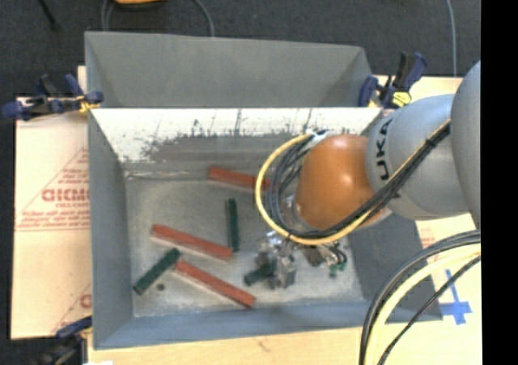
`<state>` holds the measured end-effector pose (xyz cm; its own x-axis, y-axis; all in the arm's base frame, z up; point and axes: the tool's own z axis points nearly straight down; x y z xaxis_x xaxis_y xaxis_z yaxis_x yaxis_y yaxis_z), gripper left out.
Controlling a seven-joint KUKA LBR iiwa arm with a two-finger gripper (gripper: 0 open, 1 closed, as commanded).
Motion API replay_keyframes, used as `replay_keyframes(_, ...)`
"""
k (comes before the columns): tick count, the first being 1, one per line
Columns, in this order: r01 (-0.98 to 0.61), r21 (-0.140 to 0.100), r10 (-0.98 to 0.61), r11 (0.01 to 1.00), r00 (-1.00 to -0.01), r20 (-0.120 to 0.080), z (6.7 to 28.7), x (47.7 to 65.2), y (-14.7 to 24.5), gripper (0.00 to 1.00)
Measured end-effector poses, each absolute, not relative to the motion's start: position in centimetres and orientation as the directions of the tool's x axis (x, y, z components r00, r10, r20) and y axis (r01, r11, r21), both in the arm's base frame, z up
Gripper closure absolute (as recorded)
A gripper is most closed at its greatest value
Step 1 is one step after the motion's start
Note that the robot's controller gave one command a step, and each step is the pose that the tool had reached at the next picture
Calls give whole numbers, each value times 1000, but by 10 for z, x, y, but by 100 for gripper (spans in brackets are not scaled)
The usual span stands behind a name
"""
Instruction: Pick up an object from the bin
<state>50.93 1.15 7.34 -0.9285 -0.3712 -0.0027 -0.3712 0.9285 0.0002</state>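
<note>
Camera view gives you the bin [105, 218] from above, and much of what matters is covered. The orange cover [328, 181] on the wrist and its loops of cable sit over the right half of the floor, hiding whatever lies beneath them. The gripper [279, 262] shows below that cover as a small cluster of grey metal, low over the floor near the front wall and right of centre. You cannot tell from this angle whether it is parted or clamped. Just to its left you can make out a short dark green piece [257, 277], partly masked by the metal, so its shape and any contact stay unclear. A small green bit [335, 268] shows on the gripper's other side. The arm [429, 161] comes in from the right, its grey body cut off at the frame edge, with the wrist bent down toward the floor. Clear of it on the left lie 3 red-brown pieces: the back red-brown stick [233, 178], the middle red-brown stick [192, 242] and the front red-brown stick [214, 284]. With them are 2 green ones, the front-to-back dark green stick [232, 224] and the slanted dark green stick [157, 271].
</note>
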Motion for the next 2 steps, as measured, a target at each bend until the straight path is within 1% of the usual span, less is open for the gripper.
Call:
replay_keyframes(1,-371,0,-371,928,-928,-3,73,509,11,100)
replay_keyframes(2,-313,-2,-313,950,-950,-6,229,502,11,100)
